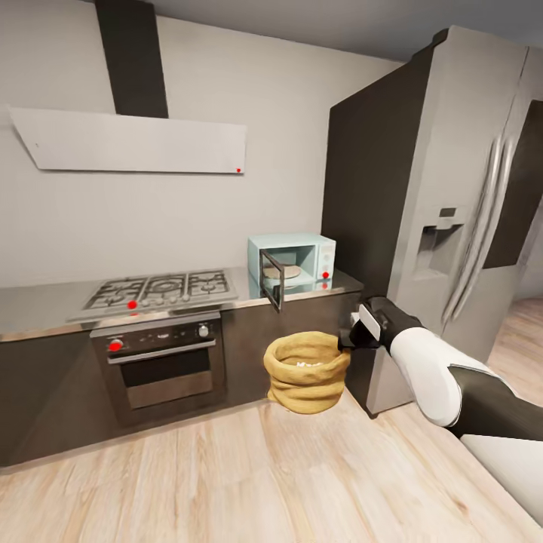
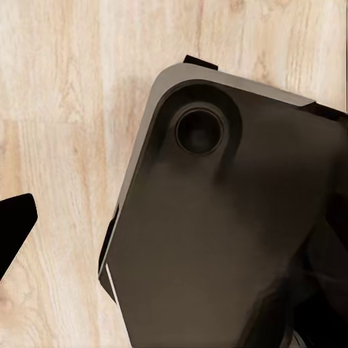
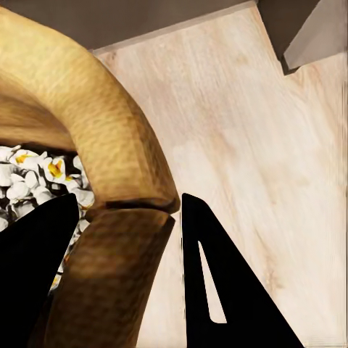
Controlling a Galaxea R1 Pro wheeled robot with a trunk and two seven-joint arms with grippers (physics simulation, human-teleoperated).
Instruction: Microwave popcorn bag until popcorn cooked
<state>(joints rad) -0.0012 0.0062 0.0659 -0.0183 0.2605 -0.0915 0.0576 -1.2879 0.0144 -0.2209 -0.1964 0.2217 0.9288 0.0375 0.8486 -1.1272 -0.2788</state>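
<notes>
The right claw [image 1: 353, 332] grips the popcorn bag [image 1: 305, 373] by its rolled rim, held in the air, white popcorn [image 3: 32, 177] inside. Beyond it, the microwave [image 1: 292, 262] stands door-open on the table [image 1: 45, 305], beside the fridge [image 1: 452, 211]. Left claw's state: cannot tell.

Even, bright, diffuse render light; soft glare on the glossy tabletop [image 1: 45, 305] and fridge [image 1: 467, 188]. Head view bows lines near edges. Wrist views look slightly soft, jaws silhouetted black.
</notes>
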